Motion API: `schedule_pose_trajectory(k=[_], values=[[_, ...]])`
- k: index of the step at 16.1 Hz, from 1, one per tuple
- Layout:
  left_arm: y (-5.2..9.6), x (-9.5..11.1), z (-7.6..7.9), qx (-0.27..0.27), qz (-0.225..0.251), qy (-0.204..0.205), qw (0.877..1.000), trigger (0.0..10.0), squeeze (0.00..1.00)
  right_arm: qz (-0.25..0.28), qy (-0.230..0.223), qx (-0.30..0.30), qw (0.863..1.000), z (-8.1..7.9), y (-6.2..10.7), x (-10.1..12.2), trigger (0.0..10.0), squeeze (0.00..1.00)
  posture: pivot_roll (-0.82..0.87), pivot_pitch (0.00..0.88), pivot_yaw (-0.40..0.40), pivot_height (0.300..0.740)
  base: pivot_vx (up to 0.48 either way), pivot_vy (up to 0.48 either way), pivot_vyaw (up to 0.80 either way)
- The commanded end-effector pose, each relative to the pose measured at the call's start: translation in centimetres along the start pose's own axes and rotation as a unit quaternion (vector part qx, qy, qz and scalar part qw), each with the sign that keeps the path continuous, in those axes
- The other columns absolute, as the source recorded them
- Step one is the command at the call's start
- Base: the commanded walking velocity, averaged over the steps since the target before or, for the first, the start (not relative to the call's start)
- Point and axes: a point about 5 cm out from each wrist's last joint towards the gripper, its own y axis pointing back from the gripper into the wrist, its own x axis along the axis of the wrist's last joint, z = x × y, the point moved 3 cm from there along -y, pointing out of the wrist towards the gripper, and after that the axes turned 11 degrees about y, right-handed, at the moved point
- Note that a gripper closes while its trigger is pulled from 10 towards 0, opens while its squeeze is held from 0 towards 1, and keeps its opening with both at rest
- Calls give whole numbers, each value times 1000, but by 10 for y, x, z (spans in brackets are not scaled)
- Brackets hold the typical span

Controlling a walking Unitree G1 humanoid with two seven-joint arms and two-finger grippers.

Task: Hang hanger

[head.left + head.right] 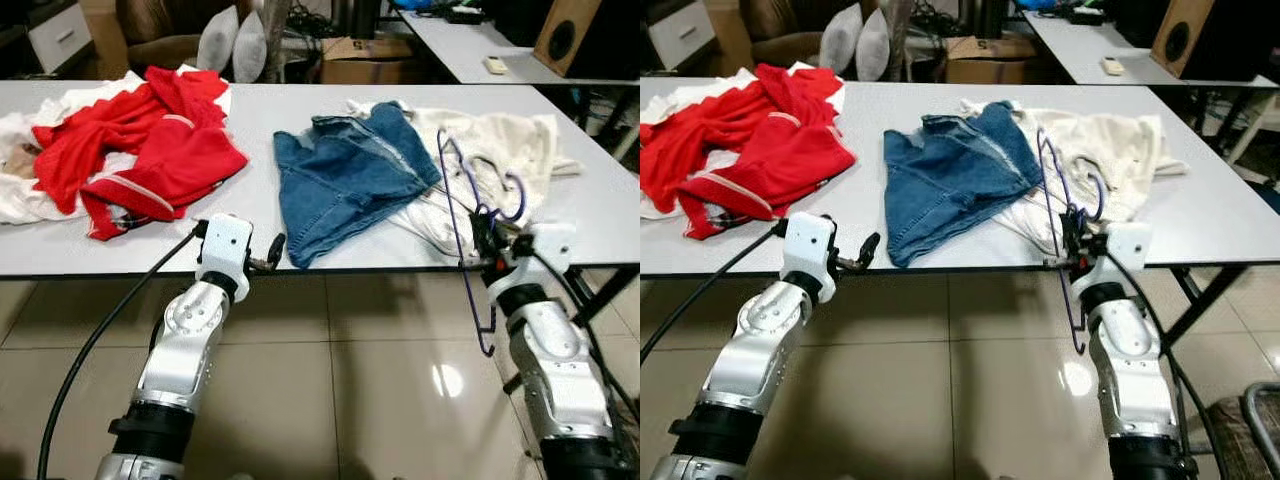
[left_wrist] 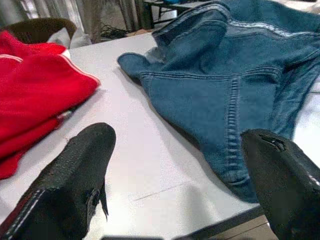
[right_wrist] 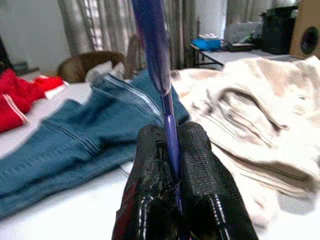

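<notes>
The right claw point(image 1: 487, 240) sits at the near edge of the surface point(image 1: 300, 110), on its right side, with both fingers point(image 3: 197, 165) pinched tight on the purple hanger point(image 1: 460, 215). The hanger's thin rod passes straight between the fingers and rises above them; in the right wrist view it runs up out of the grip against the room behind. From the head views the hanger stands roughly upright in the claw: its upper part, with the hook curling near the top, leans over the white garment point(image 1: 500, 150), while its lower part hangs below the surface edge, in front of the floor point(image 1: 350, 360).

Just left of the hanger lies the blue denim piece point(image 1: 345, 175), partly overlapping the white garment. A heap of red clothes point(image 1: 140, 145) lies on the surface's left part, well apart from the hanger.

The left claw point(image 1: 272, 255) hovers at the near edge between red heap and denim, fingers point(image 2: 75, 180) spread wide, holding nothing.
</notes>
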Motion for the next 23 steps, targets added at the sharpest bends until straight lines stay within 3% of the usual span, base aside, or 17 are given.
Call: schedule_pose_trajectory(k=[1, 4, 8, 23], values=[[-1, -2, -1, 6, 7, 11, 1000, 10000, 0, 22, -7, -5, 1000, 2, -4, 6, 10000, 0, -146, 0, 33, 740, 0, 0, 0], [1, -7, -4, 18, 13, 40, 999, 10000, 0, 16, -39, -23, 999, 2, -7, -6, 10000, 0, -138, 0, 26, 740, 0, 0, 0], [4, -7, -9, 23, 19, 33, 999, 10000, 0, 16, -18, -9, 1000, -3, -9, -12, 10000, 0, -127, 0, 7, 740, 0, 0, 0], [-3, 10, -12, 8, 41, 28, 999, 10000, 0, 28, 7, 21, 999, -3, -23, 11, 10000, 0, -120, 0, 8, 740, 0, 0, 0]])
